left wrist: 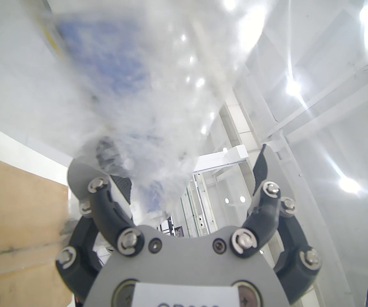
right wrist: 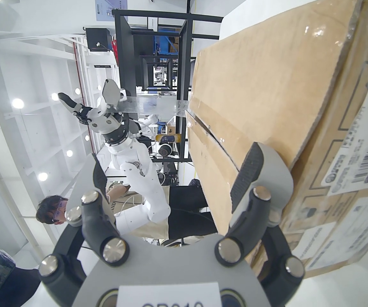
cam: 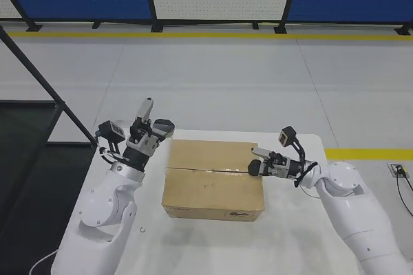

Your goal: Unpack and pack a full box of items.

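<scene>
Cardboard box (cam: 213, 182) sits on the white table (cam: 296, 234). Both top flaps are down and the seam between them is slightly parted.

My left gripper (cam: 154, 118) is raised off the box's far left corner, jaws spread wide. I note a strip of clear tape (right wrist: 152, 105) running taut from the seam's end on that side of the box to one of its fingers (right wrist: 111, 92). The tape is stuck to the finger, not pinched.

My right gripper (cam: 256, 159) is at the opposite end of the box, by the other end of the seam. Its jaws are apart with nothing between them, and one finger (right wrist: 251, 174) lies over the box's top edge. Whether it touches the cardboard I cannot tell.
</scene>
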You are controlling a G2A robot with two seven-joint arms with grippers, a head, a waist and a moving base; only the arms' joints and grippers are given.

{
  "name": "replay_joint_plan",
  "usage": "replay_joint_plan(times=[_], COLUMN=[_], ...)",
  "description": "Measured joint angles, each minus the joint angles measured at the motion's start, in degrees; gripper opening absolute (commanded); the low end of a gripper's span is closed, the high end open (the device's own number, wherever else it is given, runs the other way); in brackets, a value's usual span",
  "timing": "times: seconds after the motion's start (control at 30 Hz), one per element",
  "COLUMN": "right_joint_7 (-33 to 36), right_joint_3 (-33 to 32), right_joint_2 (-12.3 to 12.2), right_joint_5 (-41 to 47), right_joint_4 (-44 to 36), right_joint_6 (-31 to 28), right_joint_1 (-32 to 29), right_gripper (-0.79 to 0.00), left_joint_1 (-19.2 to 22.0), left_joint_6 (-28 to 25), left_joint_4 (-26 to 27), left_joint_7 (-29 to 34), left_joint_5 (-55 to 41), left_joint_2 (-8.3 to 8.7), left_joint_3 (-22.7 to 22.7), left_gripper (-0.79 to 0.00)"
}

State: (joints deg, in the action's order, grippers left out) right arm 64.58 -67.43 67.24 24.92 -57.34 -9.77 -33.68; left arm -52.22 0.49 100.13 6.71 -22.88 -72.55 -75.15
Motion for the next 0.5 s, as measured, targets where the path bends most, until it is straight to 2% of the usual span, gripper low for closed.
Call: replay_joint_plan(times=[0.5], right_joint_7=[0.25], right_joint_3=[-1.73], right_joint_2=[-0.69], right_joint_5=[0.96], right_joint_4=[0.52], right_joint_6=[-0.43], right_joint_1=[-0.99], right_gripper=[0.000], left_joint_1=[6.53], left_joint_6=[0.93], left_joint_4=[-5.15], left_joint_7=[1.02], left_joint_5=[5.37], left_joint_2=[-1.79], left_joint_3=[8.55], left_gripper=[0.000])
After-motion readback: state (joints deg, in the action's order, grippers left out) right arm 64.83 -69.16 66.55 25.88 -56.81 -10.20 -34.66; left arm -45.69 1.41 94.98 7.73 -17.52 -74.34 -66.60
